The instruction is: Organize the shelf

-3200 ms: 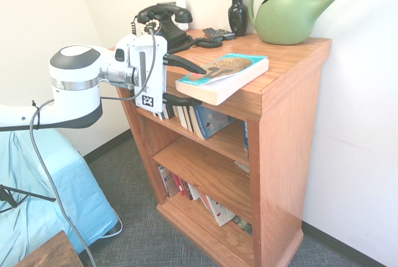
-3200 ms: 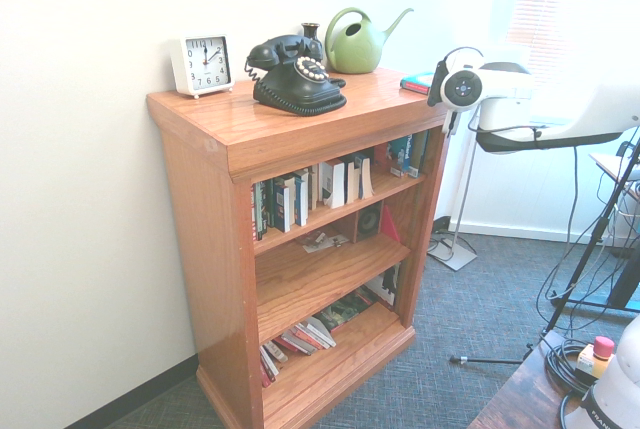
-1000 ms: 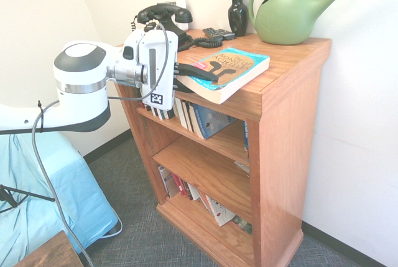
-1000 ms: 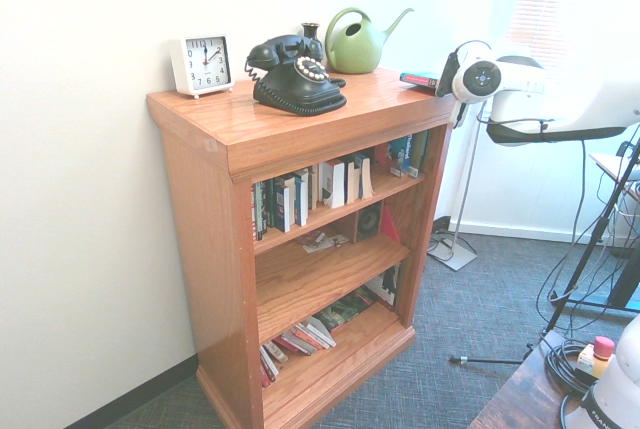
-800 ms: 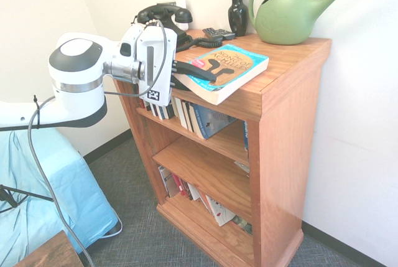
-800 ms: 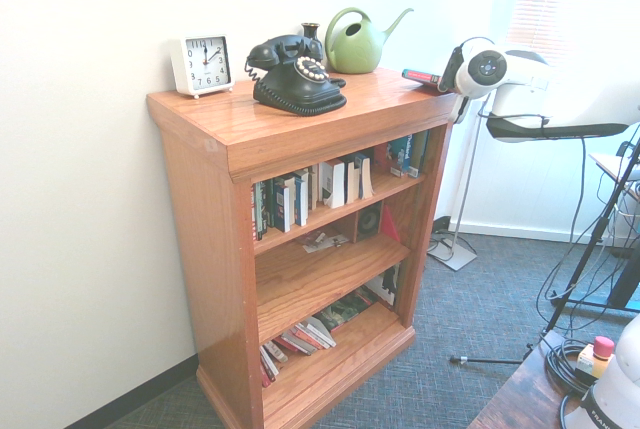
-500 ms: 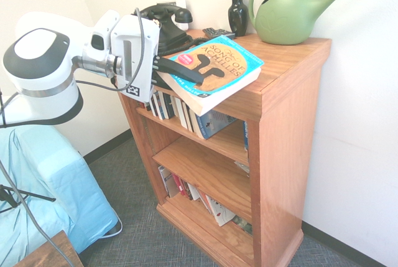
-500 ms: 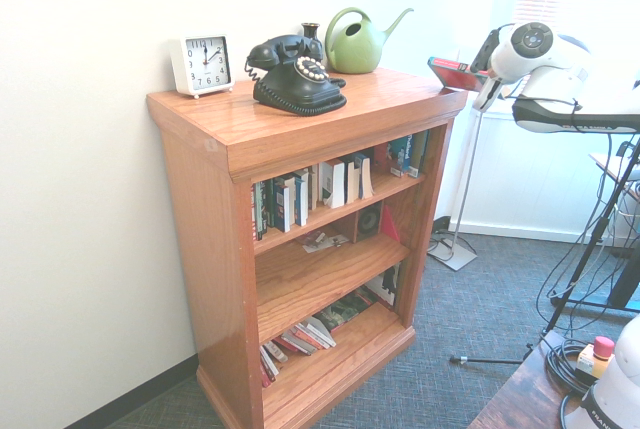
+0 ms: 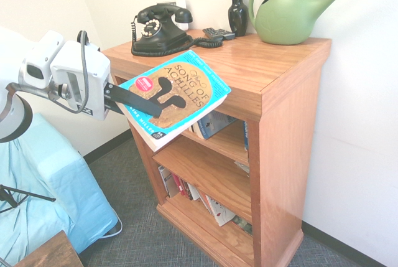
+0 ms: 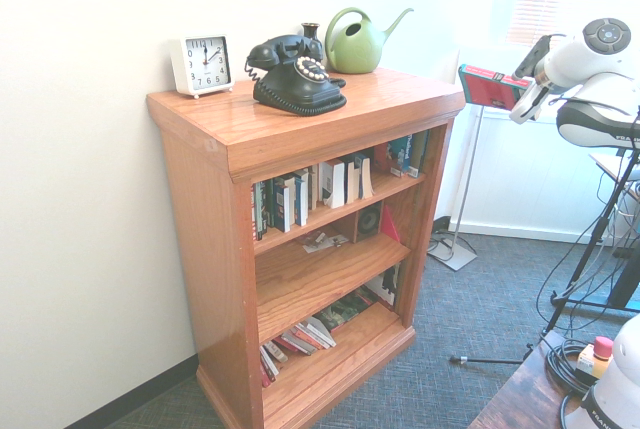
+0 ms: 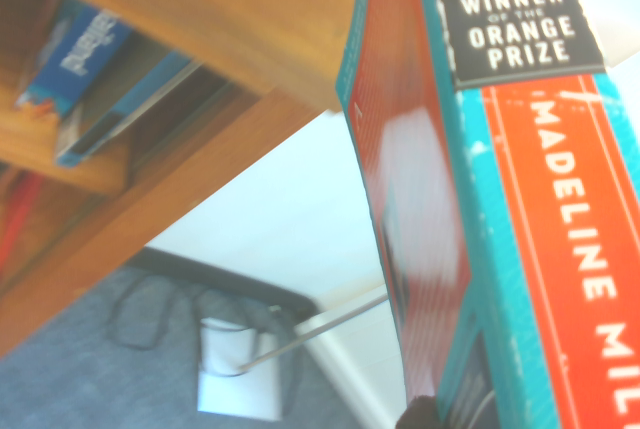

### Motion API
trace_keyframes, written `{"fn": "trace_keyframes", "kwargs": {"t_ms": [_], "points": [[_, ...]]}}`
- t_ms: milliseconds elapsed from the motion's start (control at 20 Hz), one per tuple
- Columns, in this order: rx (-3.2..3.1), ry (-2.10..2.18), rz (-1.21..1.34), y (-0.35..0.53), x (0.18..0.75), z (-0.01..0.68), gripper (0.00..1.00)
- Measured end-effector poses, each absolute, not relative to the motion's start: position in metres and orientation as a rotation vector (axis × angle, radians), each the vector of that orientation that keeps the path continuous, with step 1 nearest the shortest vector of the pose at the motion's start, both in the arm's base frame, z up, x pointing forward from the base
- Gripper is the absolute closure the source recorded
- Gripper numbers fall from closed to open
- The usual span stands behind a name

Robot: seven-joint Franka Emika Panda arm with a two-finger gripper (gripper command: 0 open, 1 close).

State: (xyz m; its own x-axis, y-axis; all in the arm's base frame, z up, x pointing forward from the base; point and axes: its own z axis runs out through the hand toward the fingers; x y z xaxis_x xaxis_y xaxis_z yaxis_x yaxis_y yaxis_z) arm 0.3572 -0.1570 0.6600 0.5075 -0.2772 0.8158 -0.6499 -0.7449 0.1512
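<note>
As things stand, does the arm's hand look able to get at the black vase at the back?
Probably not: the hand is closed on the book, and the vase stands well back, beside the watering can.

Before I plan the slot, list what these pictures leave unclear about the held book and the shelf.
- Lower gripper finger: hidden under the turquoise-edged paperback in the first exterior view.
- Author's surname: cut off by the wrist view's bottom edge.
- Left part of the wooden bookcase's top tier: behind that paperback, first exterior view.
- Bottom-tier book titles: too small in both exterior views.
</note>
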Motion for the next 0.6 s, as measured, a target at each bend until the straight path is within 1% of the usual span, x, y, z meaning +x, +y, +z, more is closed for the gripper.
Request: {"fn": "trace_keyframes", "kwargs": {"t_ms": [300, 600], "points": [[2.449, -0.843, 1.092, -0.146, 0.350, 0.603, 1.00], [2.572, -0.820, 1.027, -0.113, 0.377, 0.535, 1.00]]}}
